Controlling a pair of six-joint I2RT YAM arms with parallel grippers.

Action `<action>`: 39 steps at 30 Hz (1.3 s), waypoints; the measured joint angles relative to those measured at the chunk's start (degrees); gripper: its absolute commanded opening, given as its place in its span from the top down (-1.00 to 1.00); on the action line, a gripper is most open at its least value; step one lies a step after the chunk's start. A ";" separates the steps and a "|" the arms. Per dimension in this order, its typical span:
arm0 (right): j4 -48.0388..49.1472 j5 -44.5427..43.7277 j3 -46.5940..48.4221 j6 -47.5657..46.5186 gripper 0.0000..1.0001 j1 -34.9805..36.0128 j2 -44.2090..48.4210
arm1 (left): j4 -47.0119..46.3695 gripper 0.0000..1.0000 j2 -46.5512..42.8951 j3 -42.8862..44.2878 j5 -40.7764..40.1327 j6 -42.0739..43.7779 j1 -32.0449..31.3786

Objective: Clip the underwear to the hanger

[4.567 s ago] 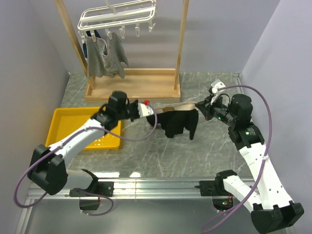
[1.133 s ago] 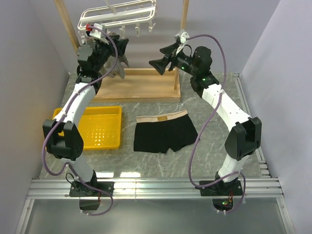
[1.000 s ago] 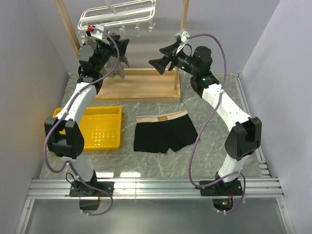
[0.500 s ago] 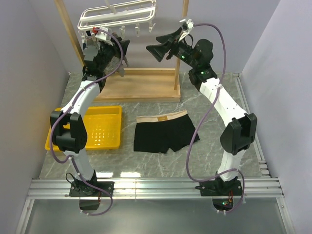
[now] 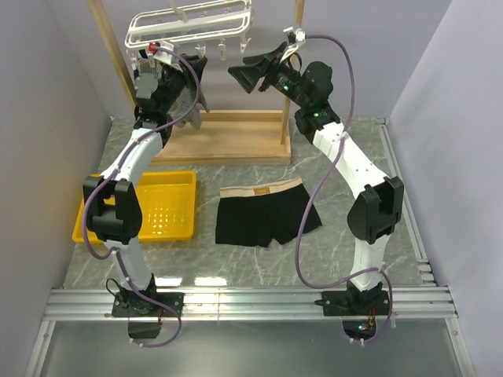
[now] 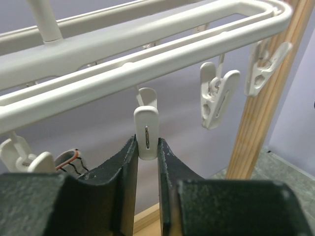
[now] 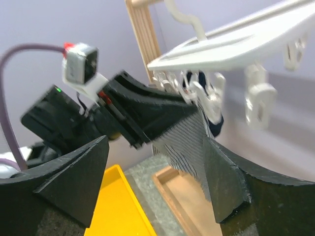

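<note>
The underwear (image 5: 267, 214), black with a tan waistband, lies spread flat on the table, and neither gripper touches it. The white hanger (image 5: 189, 23) hangs from the wooden stand, high at the back. My left gripper (image 5: 196, 67) is raised to the hanger. In the left wrist view its fingers (image 6: 146, 142) press both sides of a dangling white clip (image 6: 146, 129) under the hanger's bars (image 6: 147, 64). My right gripper (image 5: 248, 67) hovers open and empty just right of the hanger, pointing left. Its wrist view (image 7: 157, 157) looks at the hanger (image 7: 236, 44) and the left gripper.
A grey striped garment (image 5: 185, 98) hangs from clips on the hanger's left side, also seen as striped cloth (image 7: 197, 147). The wooden stand (image 5: 228, 140) has a post (image 5: 292, 71) beside my right gripper. A yellow tray (image 5: 157, 208) sits left of the underwear. Other clips (image 6: 216, 98) dangle nearby.
Earlier both grippers held the underwear above the table; it now lies flat. Over the last second my left jaws narrowed onto a clip, and my right gripper moved up and left toward the hanger.
</note>
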State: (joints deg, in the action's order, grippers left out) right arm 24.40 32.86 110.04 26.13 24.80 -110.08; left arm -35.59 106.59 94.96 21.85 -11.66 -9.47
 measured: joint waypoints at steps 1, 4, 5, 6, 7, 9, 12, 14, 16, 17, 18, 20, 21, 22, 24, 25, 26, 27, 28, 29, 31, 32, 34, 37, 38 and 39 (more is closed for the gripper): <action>-0.02 -0.46 0.39 -0.02 -0.61 0.22 -0.02 | -0.13 0.80 0.07 0.00 0.31 -0.11 0.00; -0.04 -1.81 2.36 -0.24 -0.54 1.16 -0.07 | -0.33 0.91 0.07 0.00 1.20 -0.04 0.00; -0.02 -2.34 3.39 -0.33 -0.52 1.57 -0.20 | -0.44 0.92 0.07 0.00 1.42 -0.04 0.00; 0.02 -2.86 4.22 -0.39 -0.49 1.92 -0.35 | -0.52 0.93 0.07 0.00 1.66 -0.04 0.00; 0.04 -3.39 5.11 -0.46 -0.44 2.32 -0.57 | -0.61 0.96 0.07 0.00 1.86 -0.04 0.00; 0.04 -4.28 7.13 -0.50 -0.38 3.13 -1.33 | -0.76 0.99 0.04 -0.07 2.34 -0.04 0.00; 0.02 -5.29 9.73 -0.46 -0.35 4.15 -3.02 | -1.36 0.99 -0.63 -0.94 2.91 0.09 0.00; -0.11 -6.01 11.23 -0.48 -0.35 4.76 -4.52 | -1.49 0.99 -1.51 -1.77 3.41 0.39 0.00; -1.01 -6.62 12.28 -0.48 -0.34 5.29 -5.84 | -1.51 0.99 -2.60 -2.54 4.04 0.83 0.00; -1.55 -6.93 13.00 -0.48 -0.34 5.51 -6.60 | -1.51 0.99 -2.99 -2.75 4.39 1.16 0.00; -1.97 -7.04 13.57 -0.46 -0.34 5.68 -7.32 | -1.49 0.99 -3.37 -2.86 4.83 1.51 -0.02; -3.10 -7.50 14.73 -0.50 -0.35 5.97 -8.72 | -1.49 0.99 -3.91 -2.89 5.70 2.05 -0.11; -3.52 -7.67 14.93 -0.50 -0.35 6.01 -9.11 | -1.49 0.99 -4.04 -2.89 6.01 2.36 -0.15; -4.00 -7.80 15.04 -0.55 -0.36 6.10 -9.42 | -1.49 0.99 -4.22 -2.89 6.40 2.91 -0.24; -4.52 -7.93 15.50 -0.66 -0.36 6.12 -10.03 | -1.46 0.99 -4.44 -2.89 6.82 3.58 -0.37; -4.57 -7.96 15.69 -0.72 -0.37 6.21 -10.27 | -1.46 0.99 -4.50 -2.91 6.99 4.11 -0.44; -4.70 -7.96 15.72 -0.90 -0.38 6.21 -10.32 | -1.44 1.00 -4.55 -2.89 7.17 4.50 -0.48; -4.72 -7.98 15.72 -1.11 -0.38 6.21 -10.38 | -1.46 0.99 -4.55 -2.89 7.37 4.92 -0.55; -4.72 -8.00 15.72 -1.42 -0.39 6.32 -10.38 | -1.46 0.99 -4.55 -2.89 7.56 5.29 -0.63; -4.70 -8.02 15.74 -1.81 -0.39 6.34 -10.40 | -1.44 0.99 -4.55 -2.89 7.76 5.75 -0.72; -4.63 -8.02 15.85 -2.95 -0.40 6.40 -10.40 | -1.36 0.99 -4.55 -2.91 8.37 6.64 -0.90; -4.46 -8.07 15.89 -3.72 -0.40 6.47 -10.40 | -1.29 0.99 -4.55 -2.93 8.66 7.06 -1.11; -3.96 -8.39 15.89 -5.40 -0.41 6.75 -10.40 | -1.25 0.99 -4.55 -3.08 9.07 8.11 -1.53; -3.02 -9.03 16.06 -8.04 -0.41 7.30 -10.75 | -1.25 0.99 -4.55 -3.13 9.40 9.46 -1.86; -2.64 -9.31 16.44 -8.59 -0.42 7.43 -11.08 | -1.25 0.99 -4.55 -3.13 9.40 9.57 -1.86; -2.03 -9.60 16.90 -9.35 -0.41 7.58 -11.69 | -1.31 0.99 -4.55 -3.13 9.42 9.79 -1.86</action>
State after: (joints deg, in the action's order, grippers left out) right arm 22.37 23.27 126.93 16.78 32.38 -121.78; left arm -36.91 102.04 91.83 31.27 -1.87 -11.33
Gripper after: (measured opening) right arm 0.707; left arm 0.228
